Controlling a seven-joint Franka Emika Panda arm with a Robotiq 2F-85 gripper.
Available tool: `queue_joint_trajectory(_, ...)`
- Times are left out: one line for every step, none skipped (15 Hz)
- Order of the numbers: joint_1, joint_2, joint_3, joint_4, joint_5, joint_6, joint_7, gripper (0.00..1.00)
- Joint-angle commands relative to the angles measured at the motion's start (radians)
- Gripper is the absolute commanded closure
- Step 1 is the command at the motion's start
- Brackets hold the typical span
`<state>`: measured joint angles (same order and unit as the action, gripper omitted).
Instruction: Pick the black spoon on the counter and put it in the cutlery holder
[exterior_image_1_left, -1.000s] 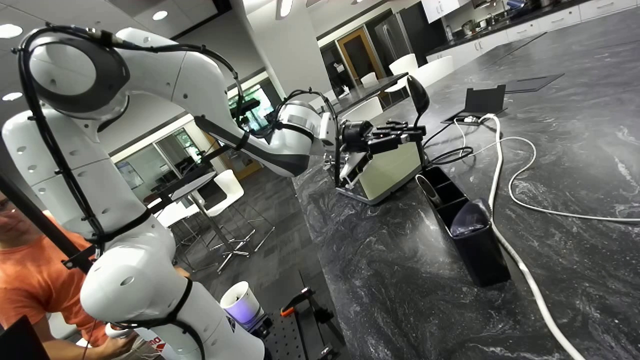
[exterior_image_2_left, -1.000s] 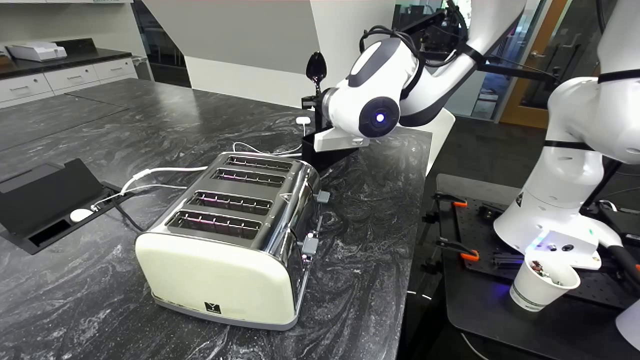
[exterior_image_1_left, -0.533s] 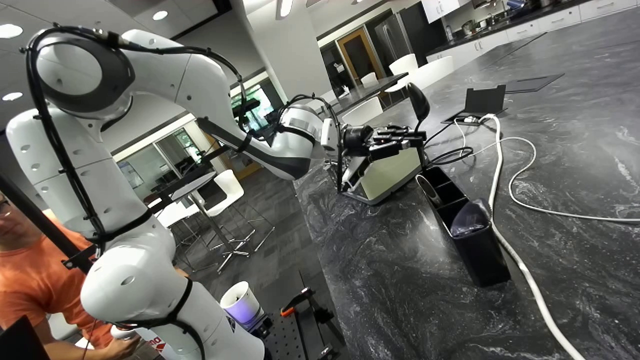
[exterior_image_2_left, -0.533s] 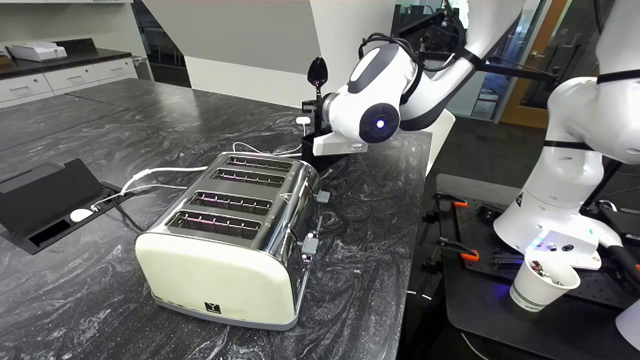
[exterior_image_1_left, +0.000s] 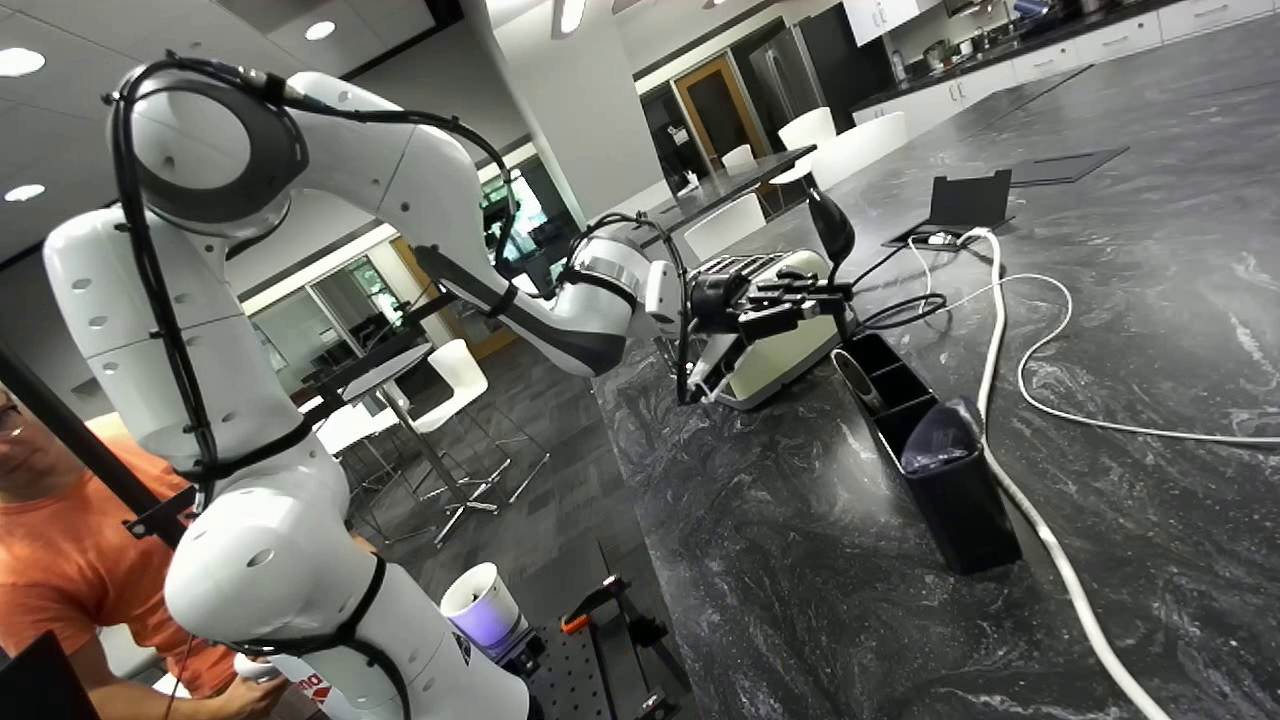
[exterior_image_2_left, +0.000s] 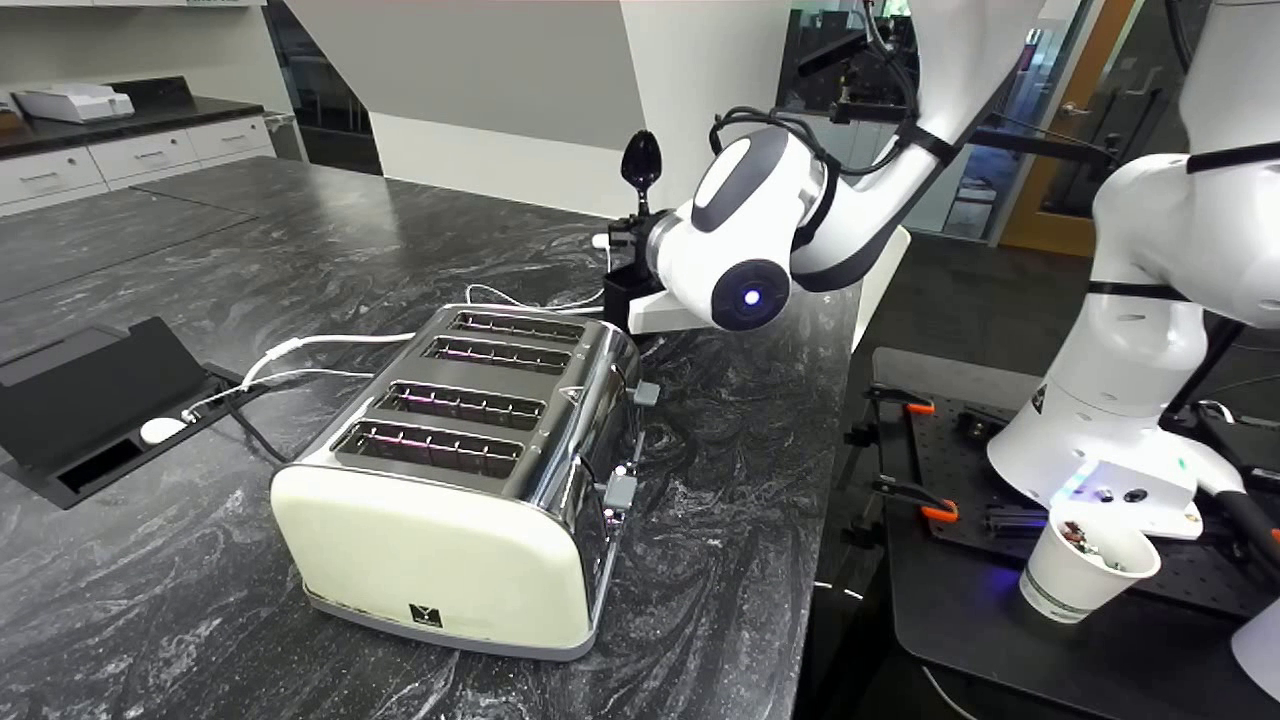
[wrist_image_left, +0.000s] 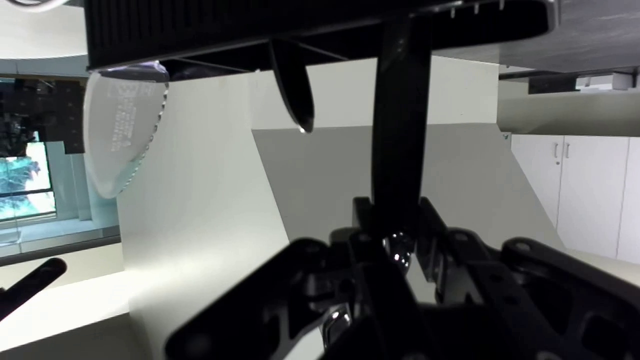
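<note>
The black spoon (exterior_image_1_left: 831, 226) is upright, bowl up, in both exterior views (exterior_image_2_left: 641, 162). My gripper (exterior_image_1_left: 832, 290) is shut on its handle just below the bowl. In the wrist view, which looks upside down, the handle (wrist_image_left: 400, 125) runs from between the fingertips (wrist_image_left: 395, 215) to the opening of the black compartmented cutlery holder (wrist_image_left: 200, 35). The handle appears to enter the end compartment; its tip is hidden. The holder (exterior_image_1_left: 960, 510) stands on the dark marbled counter (exterior_image_1_left: 760, 560); in an exterior view it is partly hidden behind the wrist (exterior_image_2_left: 622, 290).
A cream four-slot toaster (exterior_image_2_left: 430, 560) stands beside the holder. A dark translucent utensil (exterior_image_1_left: 942, 436) and an oval-ended one (exterior_image_1_left: 853, 378) stand in the holder. White cables (exterior_image_1_left: 1040, 530) run past it from a black pop-up box (exterior_image_1_left: 968, 200). A paper cup (exterior_image_2_left: 1085, 560) stands near the robot base.
The gripper and the spoon have moved down towards the holder, bringing the handle lower. The arm has shifted down with them. The holder and the toaster have not moved.
</note>
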<state>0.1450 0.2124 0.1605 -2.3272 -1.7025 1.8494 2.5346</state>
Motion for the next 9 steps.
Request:
queue_joint_trajectory(0.012,0.039,0.010,0.020,0.004,-0.068,0.025,0.94)
queue_joint_trajectory(0.012,0.045,0.012,0.022,0.009,-0.075,0.023,0.94)
queue_joint_trajectory(0.012,0.046,0.013,0.023,0.013,-0.078,0.019,0.88)
queue_joint_trajectory(0.010,0.042,0.014,0.022,0.019,-0.073,0.015,0.52)
queue_joint_trajectory(0.009,0.039,0.014,0.020,0.020,-0.068,0.010,0.51)
queue_joint_trajectory(0.007,0.030,0.014,0.017,0.024,-0.064,0.008,0.45)
queue_joint_trajectory(0.005,0.024,0.013,0.015,0.028,-0.060,0.004,0.38)
queue_joint_trajectory(0.002,0.017,0.012,0.014,0.033,-0.053,0.000,0.29)
queue_joint_trajectory(0.002,0.014,0.012,0.015,0.043,-0.056,-0.006,0.23)
